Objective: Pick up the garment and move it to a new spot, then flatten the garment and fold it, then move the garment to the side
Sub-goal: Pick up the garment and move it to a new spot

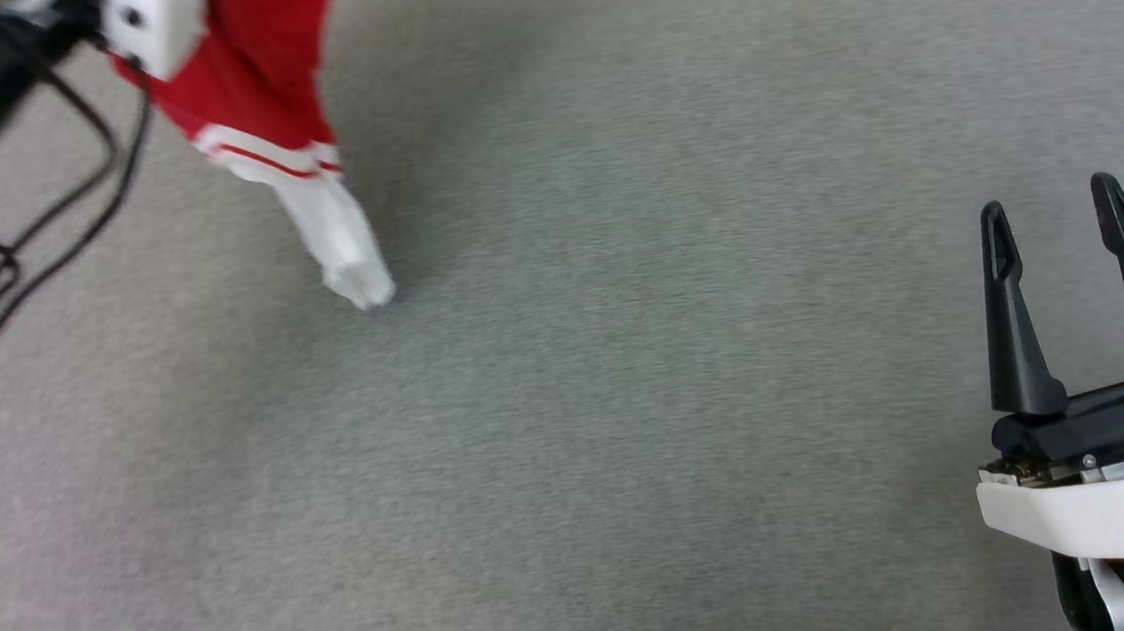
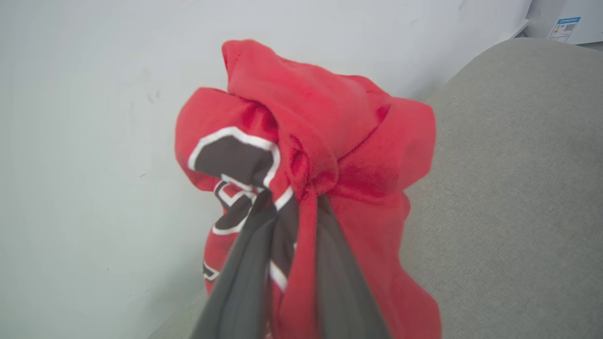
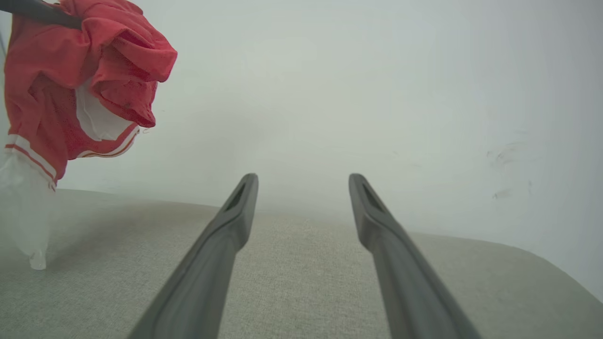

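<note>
**Red jersey hangs bunched from the left claw**

A desk covered in grey woven cloth [image 1: 629, 400] stands against a plain pale wall [image 3: 377, 94]. The garment [image 1: 262, 68], a red jersey-style shirt of soft knit cloth with white short sleeves, red-and-white striped trim and black, white-outlined lettering, is held up over the far left part of the desk. The left claw [image 2: 293, 197] is nearly closed, its two dark fingers pinching a gathered fold of the red cloth beside the lettering. One white sleeve [image 1: 341, 243] dangles lowest, its tip at or just above the desk; I cannot tell whether it touches. The right claw [image 1: 1047, 192] is spread wide and empty, well above the right side of the desk, well apart from the shirt.

The shirt looks light and wholly limp: it sags, folds over itself and takes whatever shape gravity gives it. A single pinch keeps it crumpled, so flattening will likely call for a second hold. The striped sleeve seam or a shoulder edge seems the best place, where the doubled cloth gives firmer purchase. The knit does not look slippery.
</note>
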